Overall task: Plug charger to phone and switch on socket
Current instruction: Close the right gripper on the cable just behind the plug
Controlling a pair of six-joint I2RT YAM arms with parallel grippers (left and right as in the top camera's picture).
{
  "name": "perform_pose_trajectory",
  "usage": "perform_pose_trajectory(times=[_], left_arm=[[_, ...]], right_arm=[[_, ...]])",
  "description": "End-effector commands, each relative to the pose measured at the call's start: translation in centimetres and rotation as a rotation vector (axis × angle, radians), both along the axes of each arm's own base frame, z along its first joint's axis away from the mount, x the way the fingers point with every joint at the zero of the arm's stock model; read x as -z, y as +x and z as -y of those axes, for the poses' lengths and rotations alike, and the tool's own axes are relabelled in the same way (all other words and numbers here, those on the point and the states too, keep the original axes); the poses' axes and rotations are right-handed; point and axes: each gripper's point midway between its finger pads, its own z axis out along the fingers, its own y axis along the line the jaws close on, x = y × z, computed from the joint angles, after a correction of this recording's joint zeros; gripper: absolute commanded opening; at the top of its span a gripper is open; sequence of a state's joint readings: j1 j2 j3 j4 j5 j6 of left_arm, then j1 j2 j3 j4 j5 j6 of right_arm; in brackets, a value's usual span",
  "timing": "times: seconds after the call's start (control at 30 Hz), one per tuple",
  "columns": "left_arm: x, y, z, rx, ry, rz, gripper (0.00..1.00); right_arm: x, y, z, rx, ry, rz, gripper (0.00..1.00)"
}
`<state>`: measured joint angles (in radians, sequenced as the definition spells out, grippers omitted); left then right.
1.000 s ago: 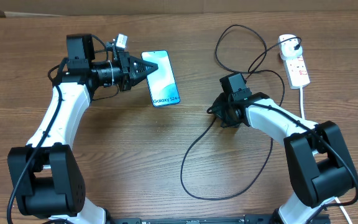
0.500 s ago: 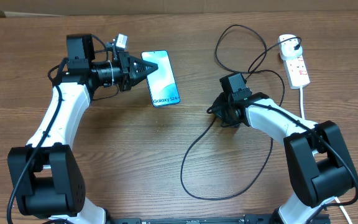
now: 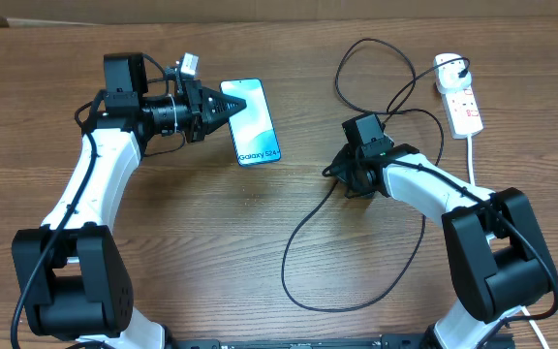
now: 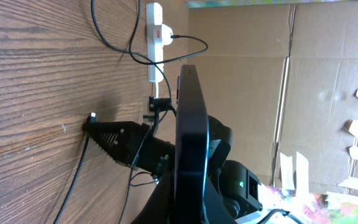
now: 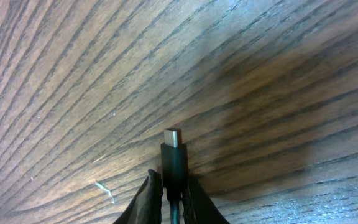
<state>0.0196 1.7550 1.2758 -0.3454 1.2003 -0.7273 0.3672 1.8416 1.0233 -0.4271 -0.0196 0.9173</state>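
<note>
Right fingers (image 5: 143, 198) pinched the charger (image 5: 174, 163) at its stiff connector, cable likely limp; left fingers (image 3: 219, 109) clamped the slim, probably slippery phone (image 3: 257, 138) by its edge.

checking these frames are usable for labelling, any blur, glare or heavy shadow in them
Overhead: sharp, evenly lit, only soft shadows, phone screen readable. Left wrist: picture lies sideways, the phone's edge a dark bar mid-frame. Right wrist: charger tip sharp, dark shadow on the table beside it.

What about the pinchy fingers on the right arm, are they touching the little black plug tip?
Touching. The right wrist view shows the right gripper pinching the charger's connector from both sides, with no gap.
</note>
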Motion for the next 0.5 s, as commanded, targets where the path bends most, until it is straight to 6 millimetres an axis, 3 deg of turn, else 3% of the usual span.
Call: perform_pose_trajectory(times=[0.0,0.47], left_arm=[[-0.84,-0.28,0.41,0.025,-0.024,0.010,0.04],[-0.83,-0.27,0.41,0.025,-0.024,0.010,0.04]], right_arm=[[0.26,0.32,0.04,0.006,-0.015,0.004,0.11],[0.17,0.15,-0.60,-0.018,0.017,-0.005,0.04]])
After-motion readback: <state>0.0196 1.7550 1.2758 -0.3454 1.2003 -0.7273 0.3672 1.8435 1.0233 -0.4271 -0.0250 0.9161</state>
